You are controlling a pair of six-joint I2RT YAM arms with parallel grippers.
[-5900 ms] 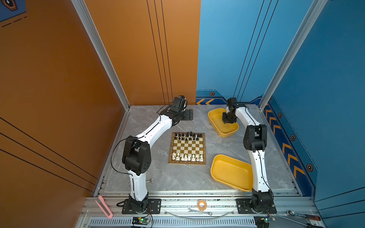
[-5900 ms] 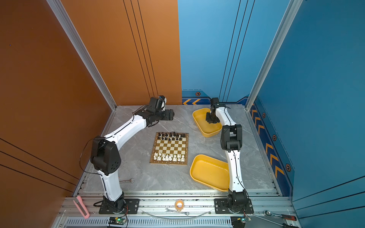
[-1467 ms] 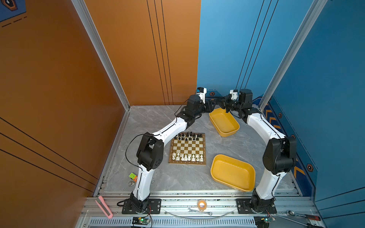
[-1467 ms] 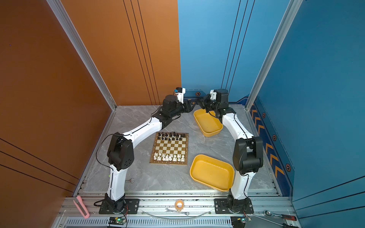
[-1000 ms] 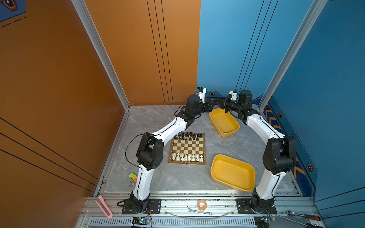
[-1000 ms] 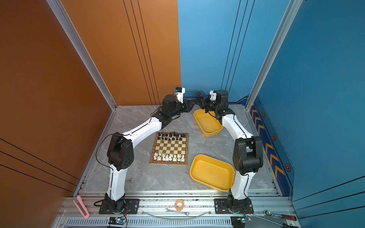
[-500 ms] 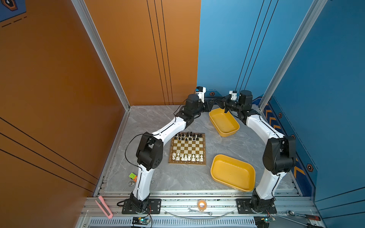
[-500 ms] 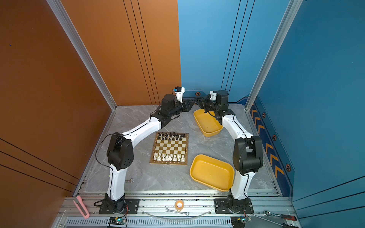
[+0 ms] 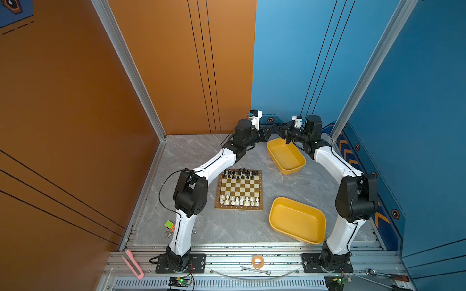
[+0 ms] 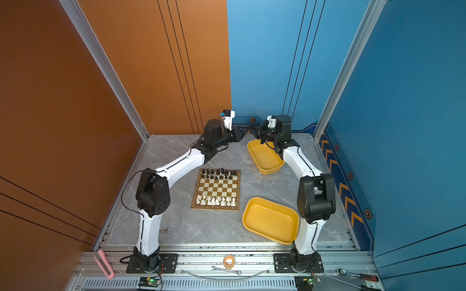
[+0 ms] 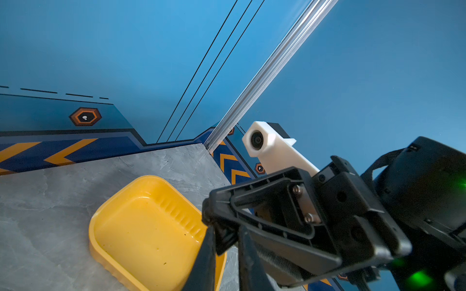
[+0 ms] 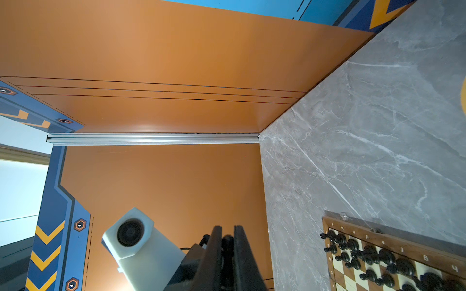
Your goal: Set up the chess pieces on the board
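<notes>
Left gripper point(image 9: 270, 130) and right gripper point(image 9: 277, 129) are positioned tip to tip at the far side; left jaws are slightly open, right jaws cannot be judged; the board point(image 9: 239, 208), bearing the chess pieces point(image 9: 239, 200), lies nearward, nearer the left arm point(image 9: 216, 161).

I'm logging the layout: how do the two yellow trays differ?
The far tray lies beyond the far right corner of the board, long side running mostly front to back; the near tray lies off its near right corner, long side running roughly crosswise. Both are yellow, oblong and look empty.
</notes>
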